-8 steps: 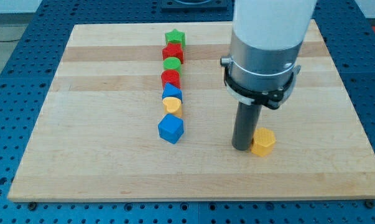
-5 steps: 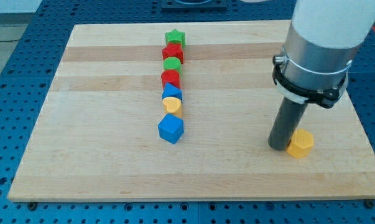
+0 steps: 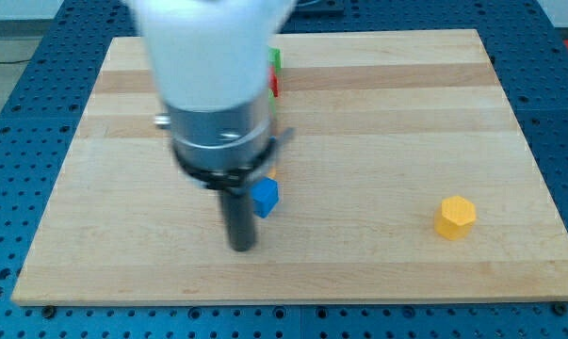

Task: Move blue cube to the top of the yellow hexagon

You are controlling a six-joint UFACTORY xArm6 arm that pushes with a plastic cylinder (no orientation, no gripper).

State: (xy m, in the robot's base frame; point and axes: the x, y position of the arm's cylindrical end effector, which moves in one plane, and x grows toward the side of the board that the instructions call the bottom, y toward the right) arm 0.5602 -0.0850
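Camera view, my tip (image 3: 242, 247) bottom-left of blue cube (image 3: 265, 197)

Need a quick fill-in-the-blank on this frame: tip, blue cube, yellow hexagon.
1. My tip sits just to the view's ____ of the blue cube.
2. The yellow hexagon lies far to the view's ____ of the cube.
3. The block farthest from the arm is coloured ____.
4. The arm hides most of the block column; at its right edge only slivers of red and ____ show.

Missing words: left; right; yellow; green
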